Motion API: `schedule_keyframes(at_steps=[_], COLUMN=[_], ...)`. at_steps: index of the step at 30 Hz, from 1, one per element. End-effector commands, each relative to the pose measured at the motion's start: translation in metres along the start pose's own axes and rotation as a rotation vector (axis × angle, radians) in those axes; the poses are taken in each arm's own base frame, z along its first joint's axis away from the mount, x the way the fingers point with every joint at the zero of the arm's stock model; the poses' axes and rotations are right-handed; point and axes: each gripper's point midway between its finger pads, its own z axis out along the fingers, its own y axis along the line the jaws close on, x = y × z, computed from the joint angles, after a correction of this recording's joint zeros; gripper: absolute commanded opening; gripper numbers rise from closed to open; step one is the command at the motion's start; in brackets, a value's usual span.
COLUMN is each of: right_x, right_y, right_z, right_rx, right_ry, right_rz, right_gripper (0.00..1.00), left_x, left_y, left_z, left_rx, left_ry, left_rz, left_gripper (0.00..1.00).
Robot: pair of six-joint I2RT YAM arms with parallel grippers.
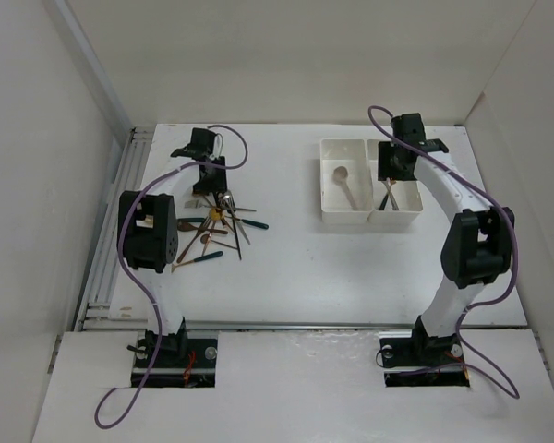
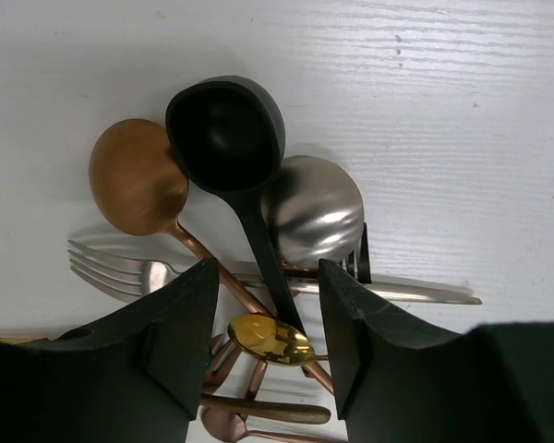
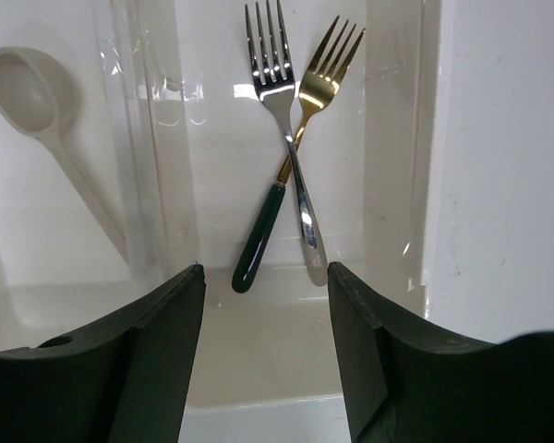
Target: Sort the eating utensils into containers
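We hold our left gripper (image 2: 266,277) wide, the handle of a black spoon (image 2: 226,129) between its jaws. Our right gripper (image 3: 266,272), wide and empty, has crossed forks (image 3: 292,152) just ahead of its jaws.

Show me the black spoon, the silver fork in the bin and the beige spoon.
black spoon (image 2: 226,129): left wrist view, its bowl.
silver fork (image 3: 277,88): right wrist view, its head.
beige spoon (image 3: 26,88): right wrist view, its bowl.

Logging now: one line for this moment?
left gripper open above pile; right gripper open above right bin; two forks inside; white spoon in left bin
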Motion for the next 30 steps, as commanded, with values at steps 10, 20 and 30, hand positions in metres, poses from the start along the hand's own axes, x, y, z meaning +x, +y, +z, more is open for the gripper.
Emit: schedule_keyframes(at_steps=[10, 20, 30], right_x=[-0.016, -0.016, -0.014], right_y=[-0.007, -0.005, -0.002], right_z=[-0.022, -0.022, -0.02], right_rx=[0.018, 0.022, 0.026], right_ry=[-0.089, -0.091, -0.084], right_rz=[-0.013, -0.029, -0.037], right_gripper=[0.61, 0.61, 0.61], left_x=[0.023, 0.024, -0.025], left_y=[0.002, -0.008, -0.011], left_z=[0.029, 0.035, -0.018], left_rx=[0.053, 0.108, 0.104], left_ry=[0.103, 0.127, -0.049], left_rz=[-0.037, -0.029, 0.004], left_gripper=[0.35, 0.22, 0.36])
